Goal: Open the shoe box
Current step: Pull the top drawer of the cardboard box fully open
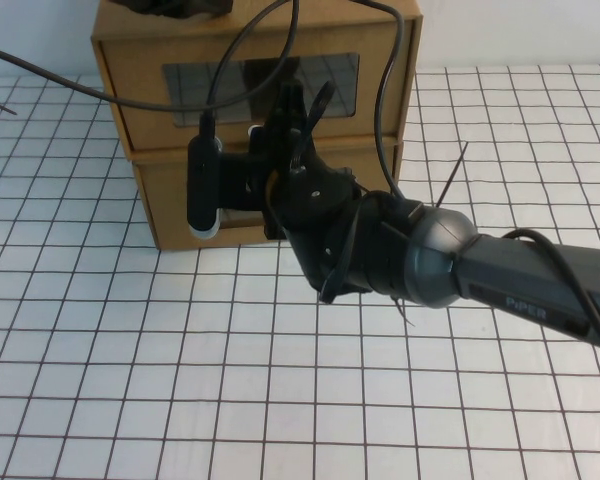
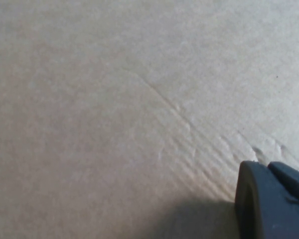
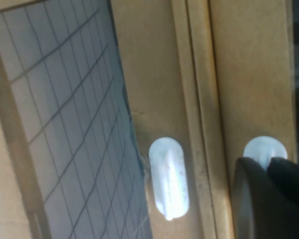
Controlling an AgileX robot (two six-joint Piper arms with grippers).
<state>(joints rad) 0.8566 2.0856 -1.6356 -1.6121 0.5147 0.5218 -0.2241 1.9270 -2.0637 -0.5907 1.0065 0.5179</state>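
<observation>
- Black right claw (image 1: 292,115) sits at a white oval pull tab (image 3: 263,148); you cannot tell if it's clenched.
- Step, as I judge it: taking the tab. Next, pull straight out.
- Meanwhile your left claw (image 2: 269,196) lies close against cardboard, its grip unreadable.
- Your brown cardboard shoe box (image 1: 140,70), with two stacked fronts, stands at the far side of the white gridded desk (image 1: 180,380).

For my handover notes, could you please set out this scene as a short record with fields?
box: cardboard shoe box, two stacked drawers, both look shut, on the gridded table
window: in the upper drawer front
handles: window-side handle, white; second handle, white, across the seam
right claw: at the box front, against the second handle; whether it grips is unclear
left claw: close to plain cardboard, partly seen at the top edge of the high view
task status: box not yet opened
</observation>
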